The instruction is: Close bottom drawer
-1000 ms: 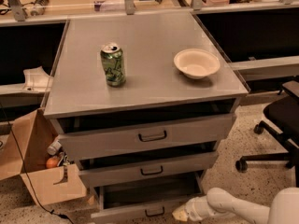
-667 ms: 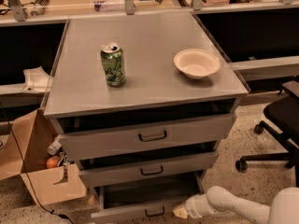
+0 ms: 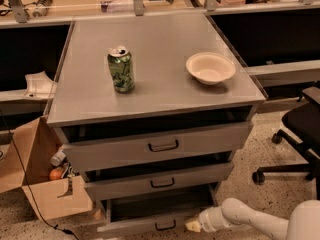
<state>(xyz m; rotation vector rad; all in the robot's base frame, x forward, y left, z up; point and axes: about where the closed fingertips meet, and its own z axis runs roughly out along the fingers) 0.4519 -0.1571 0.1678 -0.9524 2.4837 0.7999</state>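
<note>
The bottom drawer (image 3: 150,225) is the lowest of three grey drawers in the cabinet. It stands pulled out, showing its wide shallow tray and a small dark loop handle (image 3: 165,226) on its narrow front panel. My gripper (image 3: 194,225) comes in from the lower right on a white arm (image 3: 255,221) and sits against the right end of the drawer's front panel, just right of the handle.
The mid-height drawer (image 3: 159,180) and the tallest-fronted drawer (image 3: 160,145) above are also slightly open. A green can (image 3: 121,68) and a white bowl (image 3: 210,67) stand on the cabinet top. A cardboard box (image 3: 37,176) sits at the left, a black office chair (image 3: 300,134) at the right.
The gripper has stayed at the right end of the bottom drawer's front. No clear movement of the drawer shows.
</note>
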